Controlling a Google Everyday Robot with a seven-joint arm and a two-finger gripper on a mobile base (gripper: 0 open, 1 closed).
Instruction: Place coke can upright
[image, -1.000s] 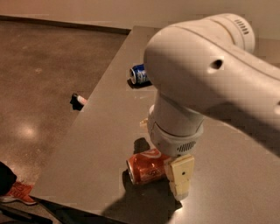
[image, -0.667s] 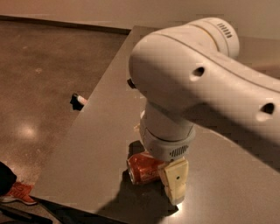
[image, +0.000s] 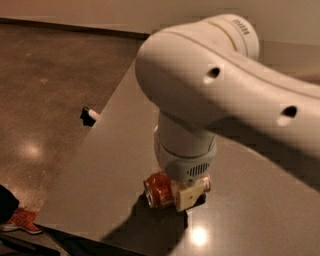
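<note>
Gripper (image: 186, 196) is down at the table surface, right against the coke can (image: 159, 191). Grip state: cannot tell, since the wrist housing covers the contact area. Coke can lies on its side on the table (image: 115, 165) near the front edge, silver end facing left-front and its middle hidden behind the gripper. The bulky white arm (image: 225, 85) fills the upper right of the view and casts a dark shadow on the table toward the front edge.

Table is a smooth grey-brown slab with a bright light glare near the front. Floor (image: 45, 75) is polished brown, also with a glare spot. A pale wall (image: 100, 12) runs along the top. A small black-and-white object (image: 89, 116) sits by the table's left edge. An orange-red shoe (image: 22, 222) is at lower left on the floor.

Versus 1.0 s ago: the arm has swung left and now covers the far table area where a blue can showed. Coke can is in about the same spot, still lying down.
</note>
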